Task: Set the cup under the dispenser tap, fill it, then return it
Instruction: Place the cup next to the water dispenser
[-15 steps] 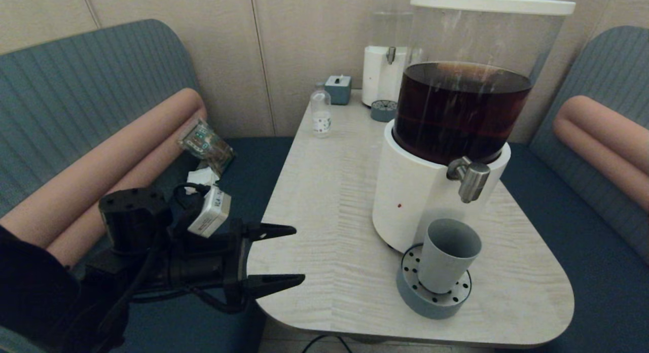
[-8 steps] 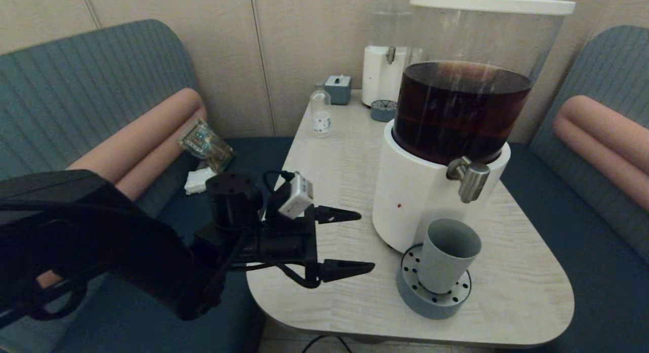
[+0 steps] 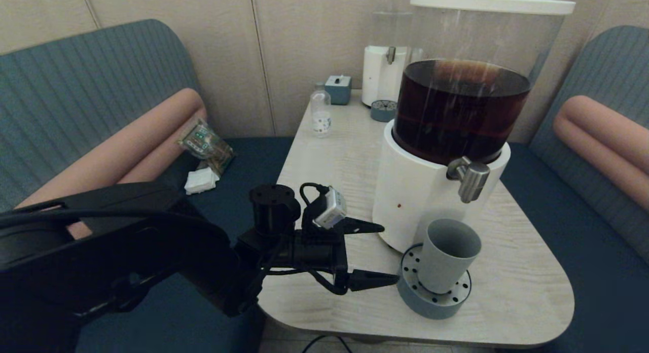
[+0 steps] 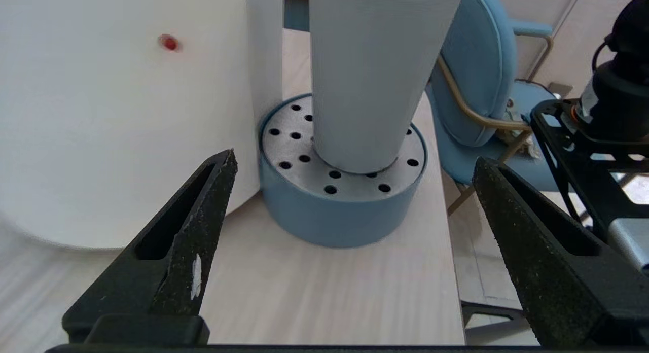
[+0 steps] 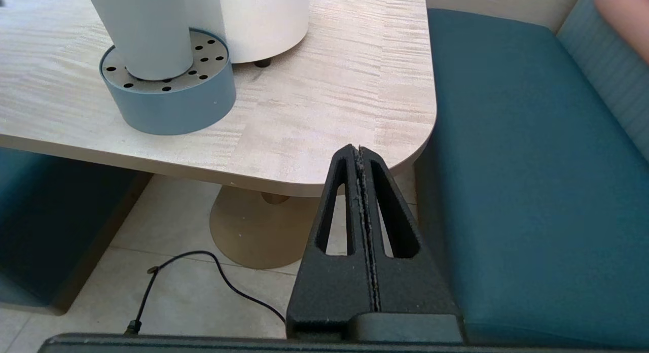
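Observation:
The grey-blue cup (image 3: 447, 255) stands upright on the round drip tray (image 3: 431, 298), directly below the brushed-steel dispenser tap (image 3: 471, 179) of the big dispenser (image 3: 421, 201) with dark brown liquid. My left gripper (image 3: 390, 252) is open just left of the tray, fingers pointing at the cup, nothing between them. The left wrist view shows the cup (image 4: 372, 74) and tray (image 4: 339, 216) ahead of the spread fingers (image 4: 203, 211). My right gripper (image 5: 359, 152) is shut and empty, parked low off the table's near right corner.
On the far part of the table (image 3: 324, 190) stand a small bottle (image 3: 320, 112), a small blue box (image 3: 338, 89) and a smaller clear-liquid dispenser (image 3: 385, 64) with its own drip tray (image 3: 383, 110). Blue benches flank the table. A cable (image 5: 203, 272) lies on the floor.
My left arm has swung right from beside the table's left edge across its near part, bringing the open gripper close to the drip tray and cup. The cup has not moved.

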